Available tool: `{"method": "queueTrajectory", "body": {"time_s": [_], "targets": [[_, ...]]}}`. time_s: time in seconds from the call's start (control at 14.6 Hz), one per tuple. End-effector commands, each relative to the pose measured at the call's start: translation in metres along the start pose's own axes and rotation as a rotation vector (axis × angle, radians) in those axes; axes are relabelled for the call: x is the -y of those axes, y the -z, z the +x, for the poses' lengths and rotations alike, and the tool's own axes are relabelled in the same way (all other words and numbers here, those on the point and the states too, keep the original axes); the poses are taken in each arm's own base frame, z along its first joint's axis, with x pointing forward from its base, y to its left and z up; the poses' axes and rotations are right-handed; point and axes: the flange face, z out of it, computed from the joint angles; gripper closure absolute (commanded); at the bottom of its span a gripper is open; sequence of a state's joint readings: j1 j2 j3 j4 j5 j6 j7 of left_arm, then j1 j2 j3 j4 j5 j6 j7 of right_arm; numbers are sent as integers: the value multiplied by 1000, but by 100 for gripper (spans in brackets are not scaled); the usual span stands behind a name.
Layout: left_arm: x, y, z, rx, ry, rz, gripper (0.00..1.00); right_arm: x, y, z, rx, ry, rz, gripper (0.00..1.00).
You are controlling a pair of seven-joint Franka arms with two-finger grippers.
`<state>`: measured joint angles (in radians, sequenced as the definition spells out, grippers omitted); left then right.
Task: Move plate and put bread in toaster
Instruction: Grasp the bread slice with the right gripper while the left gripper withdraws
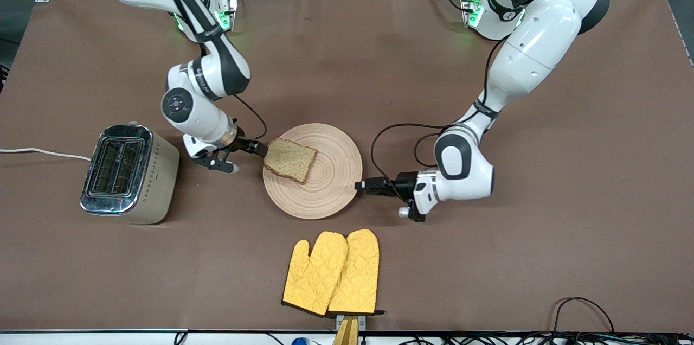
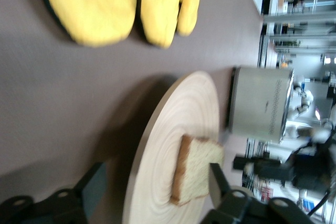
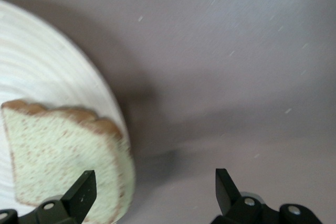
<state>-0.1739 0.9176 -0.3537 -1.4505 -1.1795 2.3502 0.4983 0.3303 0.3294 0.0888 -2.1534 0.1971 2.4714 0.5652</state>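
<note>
The pale wooden plate (image 1: 325, 193) lies mid-table with the brown bread slice (image 1: 290, 160) on its part toward the toaster. The cream toaster (image 1: 157, 182) stands toward the right arm's end of the table. My right gripper (image 1: 244, 156) is open and low beside the plate, between it and the toaster. One finger (image 3: 81, 190) is at the bread's edge (image 3: 58, 156) and the other is over bare table. My left gripper (image 1: 360, 185) is open at the plate's rim toward the left arm's end. The rim (image 2: 157, 145) lies between its fingers (image 2: 218, 182).
A pair of yellow oven mitts (image 1: 333, 273) lies nearer the front camera than the plate, also in the left wrist view (image 2: 121, 3). The toaster's white cord (image 1: 38, 152) runs off the table's edge. A brown cloth covers the table.
</note>
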Motion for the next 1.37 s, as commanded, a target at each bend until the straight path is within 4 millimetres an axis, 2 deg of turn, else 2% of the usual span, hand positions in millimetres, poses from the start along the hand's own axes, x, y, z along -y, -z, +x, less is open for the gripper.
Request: {"method": "queueTrajectory", "body": {"time_s": [0.0,0.14,0.21,0.34,0.48,0.62,0.69,0.76,0.89,0.96,1.1,1.17,1.3], "targets": [[-38,46,15,-73,55,26,0,5,-3,-9,-1,-31,14,1],[-56,75,25,-106,76,80,0,17,-8,-20,-4,-23,15,1],[-67,87,28,-110,89,137,0,21,-12,-24,0,-22,11,7],[-80,94,31,-114,152,262,0,24,-14,-26,-4,-20,13,27],[-100,110,43,-163,184,338,0,26,-16,-26,-8,-33,16,41],[-130,134,44,-218,181,422,0,29,-18,-28,-10,-29,16,45],[-140,146,44,-240,153,473,0,28,-20,-28,-13,-30,17,45],[-142,161,46,-255,128,532,0,28,-22,-26,-15,-32,19,46],[-134,183,44,-197,111,637,0,28,-23,-25,-17,-32,20,60],[-141,192,41,-180,90,682,0,28,-23,-25,-17,-34,20,68],[-150,222,37,-161,67,771,0,28,-23,-26,-15,-32,19,85],[-157,230,31,-143,52,816,0,28,-23,-25,-16,-34,19,93],[-181,262,19,-147,4,926,0,29,-16,-19,-17,-37,25,100]]}}
